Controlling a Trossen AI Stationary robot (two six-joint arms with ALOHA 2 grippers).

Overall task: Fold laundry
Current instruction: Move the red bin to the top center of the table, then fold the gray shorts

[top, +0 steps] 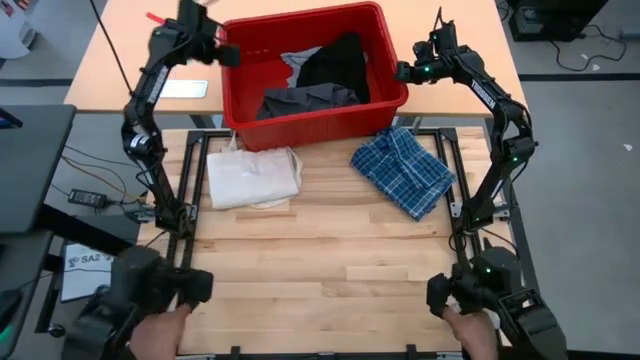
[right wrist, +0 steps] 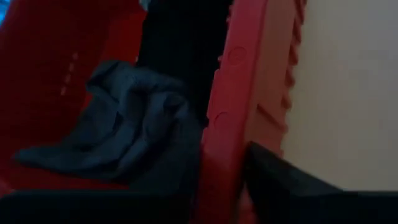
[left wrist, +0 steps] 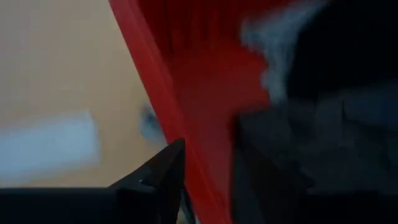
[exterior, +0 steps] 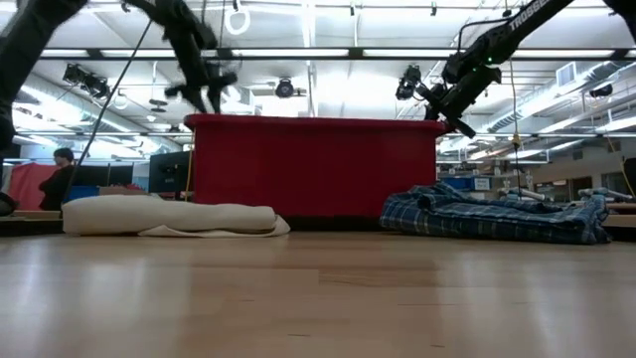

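A red bin (top: 310, 128) stands at the table's far middle. In it lie a black garment (top: 338, 62), a dark grey one (top: 305, 100) and a light grey one (top: 298, 62). A blue-and-white plaid garment (top: 405, 170) lies crumpled on the table, right of the bin. My left gripper (top: 228, 52) is open at the bin's left rim (left wrist: 161, 106). My right gripper (top: 402, 72) is open at the bin's right rim (right wrist: 227, 106), one finger (right wrist: 273, 174) outside the wall. I see neither gripper touch the bin.
A folded cream tote bag (top: 250, 178) lies on the table, left of the plaid garment and in front of the bin. A person's hands (top: 160, 325) hold two other arm handles at the table's near edge. Bare wood stretches across the table's near half.
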